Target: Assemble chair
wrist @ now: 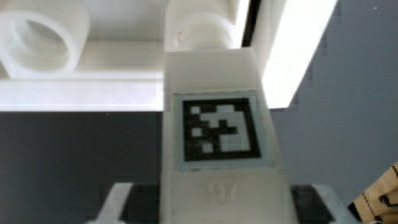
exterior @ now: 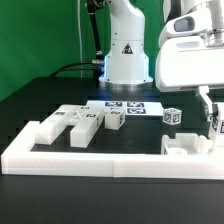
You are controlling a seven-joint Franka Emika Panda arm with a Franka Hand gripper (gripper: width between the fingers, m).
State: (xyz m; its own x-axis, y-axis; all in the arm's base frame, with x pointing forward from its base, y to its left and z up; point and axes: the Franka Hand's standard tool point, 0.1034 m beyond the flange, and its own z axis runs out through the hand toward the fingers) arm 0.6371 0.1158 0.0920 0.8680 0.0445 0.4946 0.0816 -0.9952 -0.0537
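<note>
Holding chair parts (exterior: 85,122), black table (exterior: 30,100) meets green backdrop (exterior: 40,30).

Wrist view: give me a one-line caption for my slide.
Pincer shut on a white chair part bearing a black-and-white tag, more white pieces beyond it, dark table below.

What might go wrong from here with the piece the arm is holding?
The gripper is shut on the tagged bar, which reaches well beyond it, so it may pivot or slip if pressed. The bar's far end is close to the white part with the round hole; slight misalignment could jam it or shove that part. The loose tagged cube nearby might get knocked.
</note>
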